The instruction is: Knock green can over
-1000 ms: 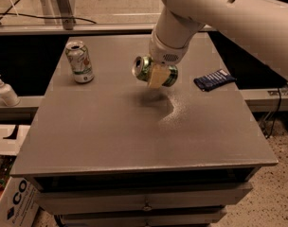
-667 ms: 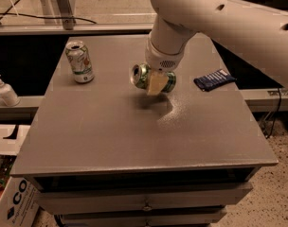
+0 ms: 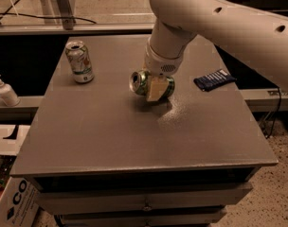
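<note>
The green can (image 3: 142, 81) lies on its side near the middle of the grey table (image 3: 111, 131), with its silver top facing left. My gripper (image 3: 154, 86) comes down from the white arm and is opening around the can. One pale finger (image 3: 155, 89) crosses the can's front side; the other finger is hidden behind the can. The can is at the table surface, and I cannot tell whether it rests on it.
A mostly white can (image 3: 79, 61) stands upright at the table's back left. A dark blue packet (image 3: 214, 79) lies near the right edge. A soap bottle (image 3: 5, 91) stands on a ledge to the left. A cardboard box (image 3: 13, 205) sits on the floor at lower left.
The gripper with the sideways green can has moved left and down, closer to the table surface. The white can and the blue packet have not moved.
</note>
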